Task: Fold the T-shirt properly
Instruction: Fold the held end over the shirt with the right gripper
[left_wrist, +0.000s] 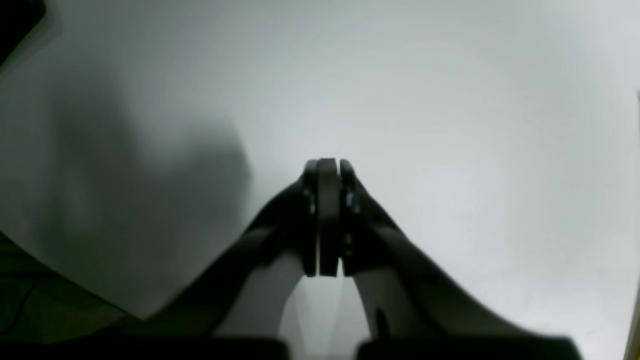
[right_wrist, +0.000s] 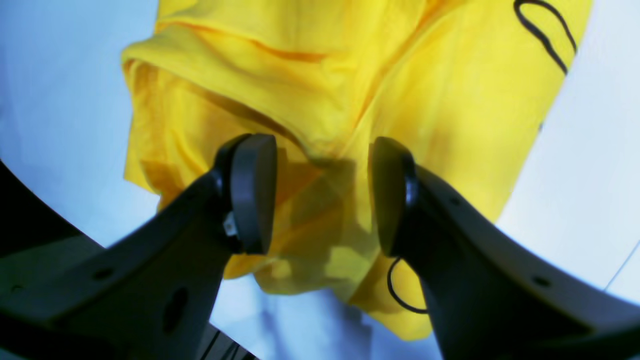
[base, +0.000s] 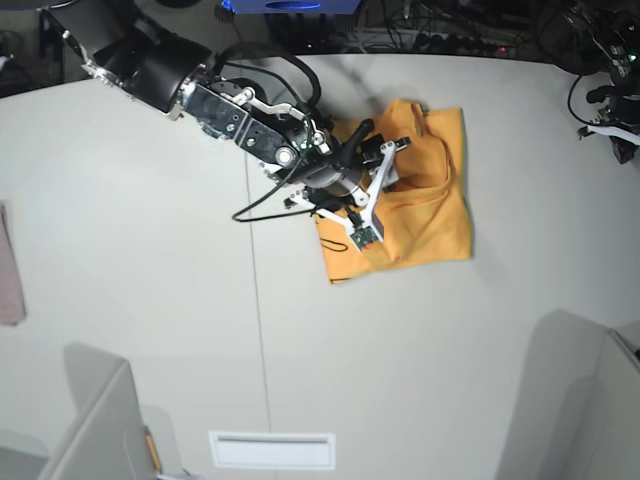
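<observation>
The T-shirt lies on the pale desk, in the upper middle part of the base view, a little to the right of the thin seam line that runs down the desk. It is orange-yellow and it is already gathered into a rough rectangle, with folds and wrinkles along its upper and left side. In the right wrist view the T-shirt fills the centre, with thick folded layers at the top left and thin black line print at the top right corner and also low near the right finger. The right gripper is over the left part of the shirt, and its arm comes from the upper left corner of the base view. Its fingers are spread apart, with yellow cloth visible in the gap between them; they do not pinch anything, and I cannot tell if the pads touch the cloth. The left gripper is seen at the upper right edge of the base view, above a bare grey part of the desk, and its fingers are pressed together with nothing between them. At the left edge of the base view a small pinkish cloth lies on the desk, well apart from the shirt.
</observation>
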